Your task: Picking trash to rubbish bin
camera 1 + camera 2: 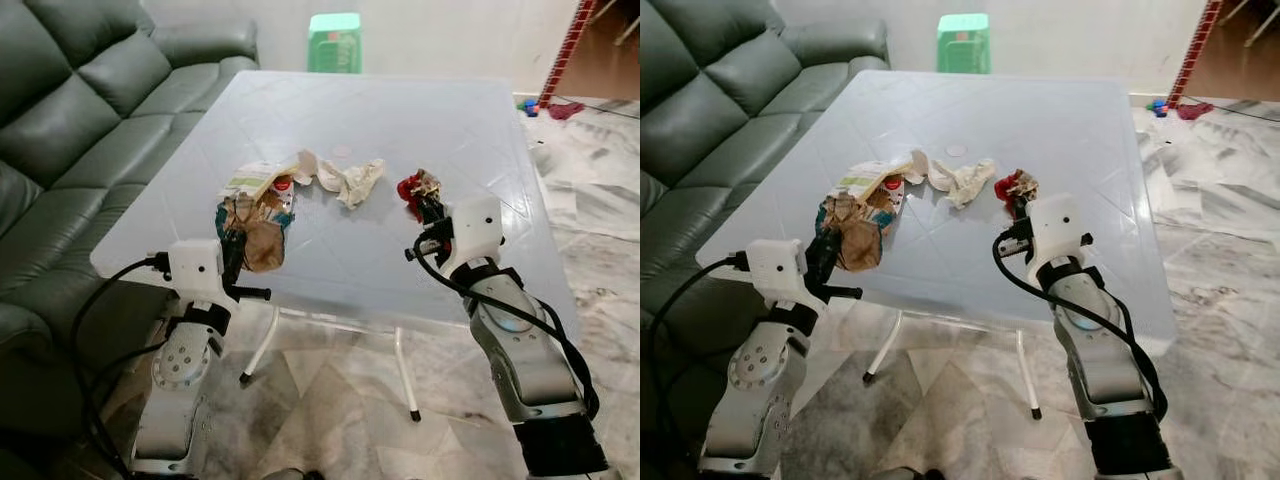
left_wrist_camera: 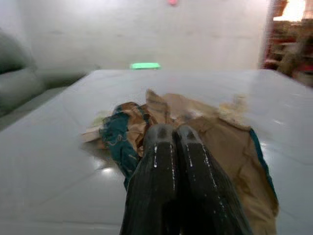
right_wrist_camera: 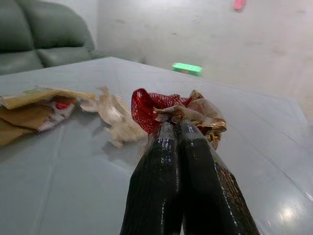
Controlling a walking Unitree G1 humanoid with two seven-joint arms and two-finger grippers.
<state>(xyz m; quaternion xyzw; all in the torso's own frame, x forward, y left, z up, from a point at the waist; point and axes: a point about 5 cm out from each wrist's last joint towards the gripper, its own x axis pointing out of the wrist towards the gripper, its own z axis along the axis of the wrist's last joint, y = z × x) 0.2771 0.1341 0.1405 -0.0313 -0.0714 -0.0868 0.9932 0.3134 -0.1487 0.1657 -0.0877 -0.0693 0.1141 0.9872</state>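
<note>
A robot stands at the near edge of a pale bench, both arms reaching over it. A dark green sofa runs along the robot's left, and a green stool sits beyond the bench's far edge. The floor is marbled tile.

Trash is in a loose row over the middle of the bench. On the left is a crumpled brown bag with teal print, in front of a flattened wrapper. In the middle lies a crumpled tissue. On the right is a red wad of netting and gold foil, a little apart from the tissue.

The left gripper has its fingers pressed together, with the tips pinching the near edge of the brown bag. The right gripper has its fingers together too, clamped on the near side of the red wad. Both pieces are lifted clear of the bench.

This looks like the carrying step: each gripper has taken hold of one piece. No rubbish bin can be made out. The next move likely calls for carrying both pieces away from the bench without loosening the grip, then turning to find the bin. The bag is floppy and may drag the wrapper beside it. The tissue and wrapper are left for another pass.
</note>
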